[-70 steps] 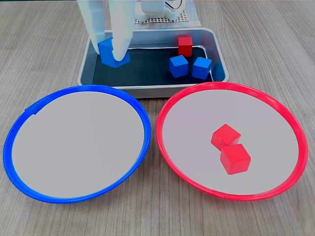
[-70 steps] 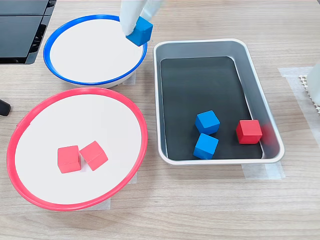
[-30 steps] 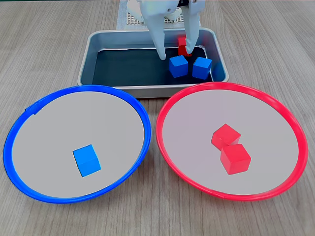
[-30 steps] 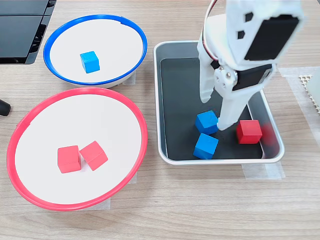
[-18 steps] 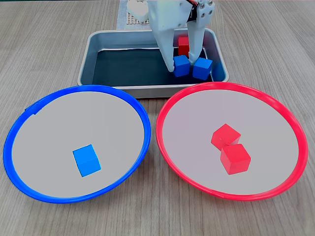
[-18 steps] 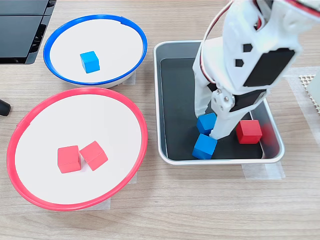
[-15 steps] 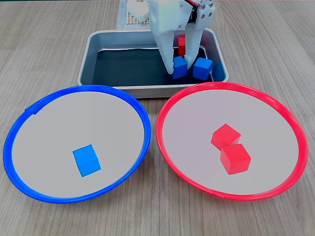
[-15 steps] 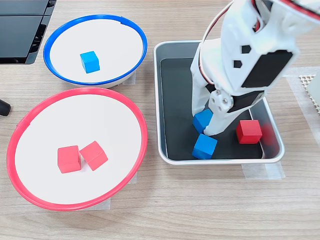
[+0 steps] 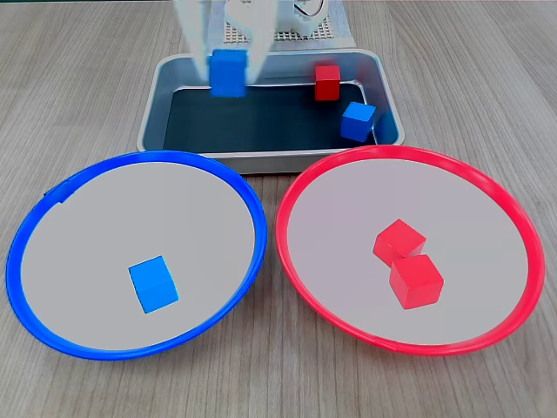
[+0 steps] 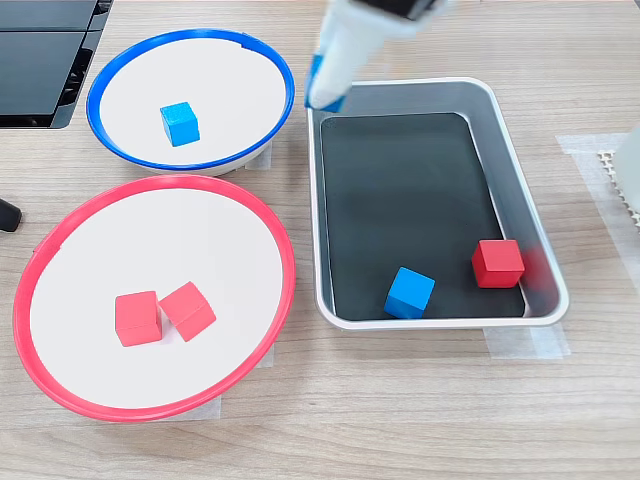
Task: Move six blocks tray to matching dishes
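My gripper is shut on a blue block, held in the air over the left half of the silver tray. In the other fixed view the gripper hangs over the tray's corner nearest the blue-rimmed dish, and its white fingers cover most of the held block. One blue block and one red block lie in the tray. The blue-rimmed dish holds one blue block. The red-rimmed dish holds two touching red blocks.
The arm's white base on a mesh mat stands behind the tray. A black device lies beside the blue-rimmed dish. Tape strips hold the tray to the wooden table. Both dishes sit close together in front of the tray.
The gripper came down on one of the two blue blocks in the tray, shut on it, lifted it and carried it towards the blue-rimmed dish's side. Before that, a blue block landed in that dish.
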